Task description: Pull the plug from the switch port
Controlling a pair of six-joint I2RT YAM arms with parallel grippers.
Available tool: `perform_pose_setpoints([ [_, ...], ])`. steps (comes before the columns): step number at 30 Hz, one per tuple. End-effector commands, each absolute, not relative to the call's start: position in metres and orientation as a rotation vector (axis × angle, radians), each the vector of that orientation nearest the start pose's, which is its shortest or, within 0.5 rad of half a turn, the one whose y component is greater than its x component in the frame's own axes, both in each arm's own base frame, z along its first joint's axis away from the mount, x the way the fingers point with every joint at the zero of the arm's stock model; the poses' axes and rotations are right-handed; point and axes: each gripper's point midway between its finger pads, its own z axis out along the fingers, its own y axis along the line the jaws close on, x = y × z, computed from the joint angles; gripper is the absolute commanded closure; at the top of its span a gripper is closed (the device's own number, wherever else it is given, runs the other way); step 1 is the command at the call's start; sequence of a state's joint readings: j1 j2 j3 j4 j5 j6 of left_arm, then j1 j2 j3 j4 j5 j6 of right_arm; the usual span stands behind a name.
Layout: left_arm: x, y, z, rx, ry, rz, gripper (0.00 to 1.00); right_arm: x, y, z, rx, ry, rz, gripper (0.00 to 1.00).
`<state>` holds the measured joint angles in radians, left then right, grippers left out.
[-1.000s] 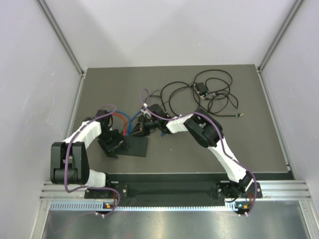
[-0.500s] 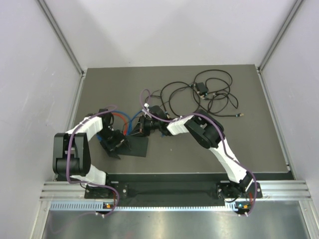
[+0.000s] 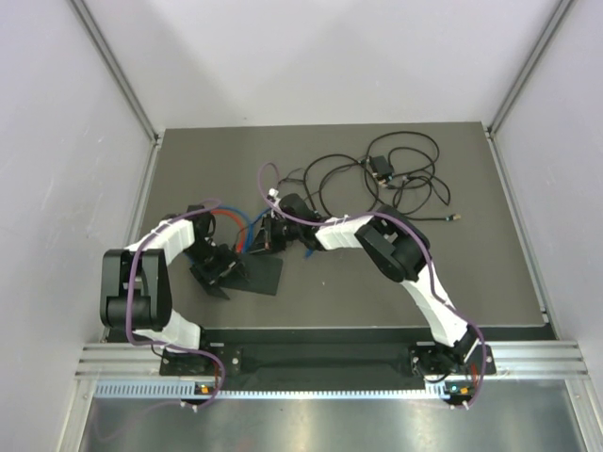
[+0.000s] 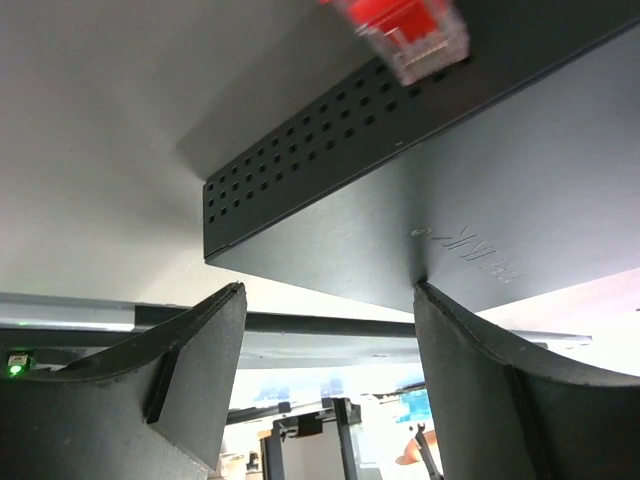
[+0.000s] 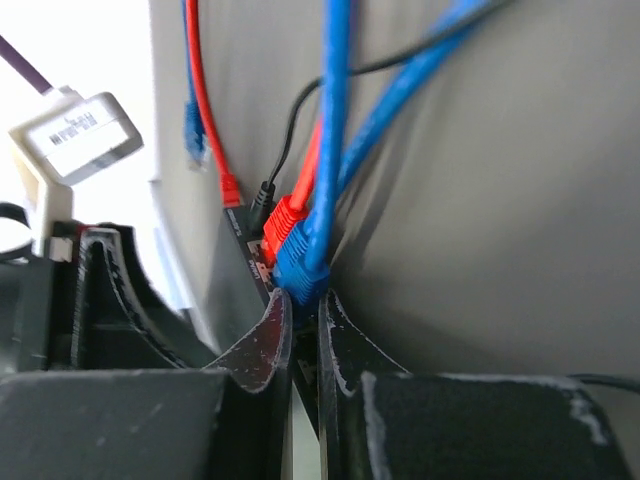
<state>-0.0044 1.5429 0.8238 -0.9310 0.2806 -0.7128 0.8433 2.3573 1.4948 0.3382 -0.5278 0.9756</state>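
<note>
— Right gripper has its fingers pressed almost together. They look to be pinching the blue plug at its base, right beside the red plug.

— And where does that plug sit?

— At the far edge of the switch box, left of the middle of the table. The switch port itself is hidden behind the plug body. The plug looks seated, though that cannot be told for certain.

— What has changed in the last second?

— Mostly the left arm. Seen from overhead, its elbow has swung inward and the left gripper is still at the box's left corner. The right wrist has shifted only slightly, and the blue cable has gone with it.

— Is the left gripper holding the box?

— Its fingers are spread wide, one on either side of the corner. One touches the box's face and the other stands clear, so it braces the box rather than clamping it.

— What does that mean for the task?

— The box now has something to stop it sliding, so the pull can probably begin. The plug's latch tab likely has to be squeezed first. If it isn't, the box may drag along with the cable despite the brace.

— And the loose black cable?

— Well apart, toward the far right, and not involved.
</note>
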Motion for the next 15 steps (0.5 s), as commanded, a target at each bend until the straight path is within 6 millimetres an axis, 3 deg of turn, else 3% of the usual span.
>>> perform_pose_setpoints([
  [1,0.158,-0.033,-0.004,-1.167,3.121,0.075,0.28,0.406,0.484,0.077,-0.241,2.115,1.093,1.0],
  [3,0.158,-0.033,-0.005,-1.167,3.127,0.079,0.28,0.413,0.488,0.077,-0.257,2.118,1.116,1.0],
  [5,0.158,-0.033,-0.005,-1.164,3.127,0.083,0.28,0.409,0.492,0.08,-0.214,2.146,1.235,1.0],
  [6,0.158,-0.033,-0.005,-1.163,3.126,0.083,0.28,0.417,0.497,0.085,-0.188,2.12,1.315,1.0],
  [7,0.158,-0.033,-0.005,-1.161,3.128,0.083,0.28,0.407,0.505,0.09,-0.135,2.156,1.47,1.0],
  [8,0.158,-0.032,-0.006,-1.164,3.128,0.087,0.28,0.407,0.508,0.083,-0.085,2.175,1.532,1.0],
  [11,0.158,-0.032,-0.006,-1.169,3.128,0.093,0.28,0.407,0.513,0.104,0.137,2.132,1.766,1.0],
  [15,0.158,-0.031,-0.005,-1.166,3.124,0.099,0.28,0.413,0.512,0.108,0.299,2.137,1.831,1.0],
])
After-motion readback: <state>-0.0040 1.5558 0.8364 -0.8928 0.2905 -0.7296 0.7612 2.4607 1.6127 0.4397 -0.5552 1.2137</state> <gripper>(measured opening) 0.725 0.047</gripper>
